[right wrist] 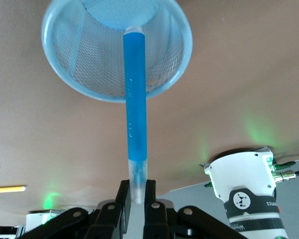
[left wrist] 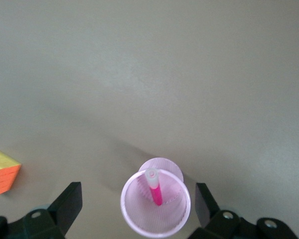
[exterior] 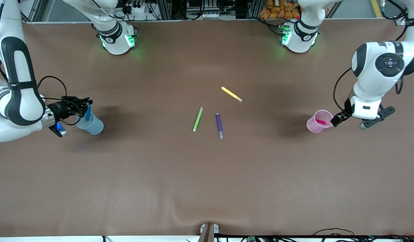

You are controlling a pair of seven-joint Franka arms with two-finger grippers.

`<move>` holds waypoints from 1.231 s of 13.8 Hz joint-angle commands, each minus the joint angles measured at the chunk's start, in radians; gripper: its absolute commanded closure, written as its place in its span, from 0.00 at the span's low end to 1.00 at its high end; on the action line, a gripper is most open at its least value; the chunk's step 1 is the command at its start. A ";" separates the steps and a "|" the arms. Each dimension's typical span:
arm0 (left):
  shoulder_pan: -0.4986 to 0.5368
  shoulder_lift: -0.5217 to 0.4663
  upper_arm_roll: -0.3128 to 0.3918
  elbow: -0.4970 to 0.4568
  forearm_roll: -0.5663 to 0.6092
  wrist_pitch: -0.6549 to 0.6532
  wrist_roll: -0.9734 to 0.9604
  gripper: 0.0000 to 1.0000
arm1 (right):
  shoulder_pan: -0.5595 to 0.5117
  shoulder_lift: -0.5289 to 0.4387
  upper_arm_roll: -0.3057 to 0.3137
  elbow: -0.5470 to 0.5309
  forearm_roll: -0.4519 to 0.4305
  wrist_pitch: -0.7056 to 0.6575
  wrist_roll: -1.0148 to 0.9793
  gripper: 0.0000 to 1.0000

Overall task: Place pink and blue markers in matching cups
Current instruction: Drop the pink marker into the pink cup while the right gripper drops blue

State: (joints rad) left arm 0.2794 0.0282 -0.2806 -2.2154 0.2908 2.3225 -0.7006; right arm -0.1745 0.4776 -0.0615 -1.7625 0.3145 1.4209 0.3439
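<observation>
My right gripper is shut on the pale-capped end of the blue marker and holds it upright over the pale blue cup at the right arm's end of the table. In the right wrist view the gripper pinches the marker, whose other end reaches into the blue cup's mouth. The pink marker stands inside the pale pink cup at the left arm's end. My left gripper is open and empty above it; its fingers stand wide on either side of the cup and marker.
A lime green marker, a dark purple marker and a yellow marker lie loose mid-table. A multicoloured cube shows in the left wrist view. The arm bases stand along the table's edge farthest from the camera.
</observation>
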 commanded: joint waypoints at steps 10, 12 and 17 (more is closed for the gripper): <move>-0.009 0.012 -0.117 0.384 -0.061 -0.535 0.007 0.00 | -0.036 0.087 0.012 0.152 0.035 -0.023 -0.020 0.00; -0.009 0.012 -0.127 0.448 -0.064 -0.618 0.021 0.00 | -0.014 0.085 0.012 0.227 0.034 -0.101 -0.019 0.00; -0.006 0.007 -0.137 0.586 -0.105 -0.753 0.120 0.00 | 0.041 0.078 0.012 0.374 0.025 -0.186 -0.019 0.00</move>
State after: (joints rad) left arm 0.2639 0.0283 -0.4079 -1.7093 0.2044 1.6421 -0.6493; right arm -0.1517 0.5520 -0.0476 -1.4272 0.3344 1.2528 0.3219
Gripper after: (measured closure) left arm 0.000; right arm 0.000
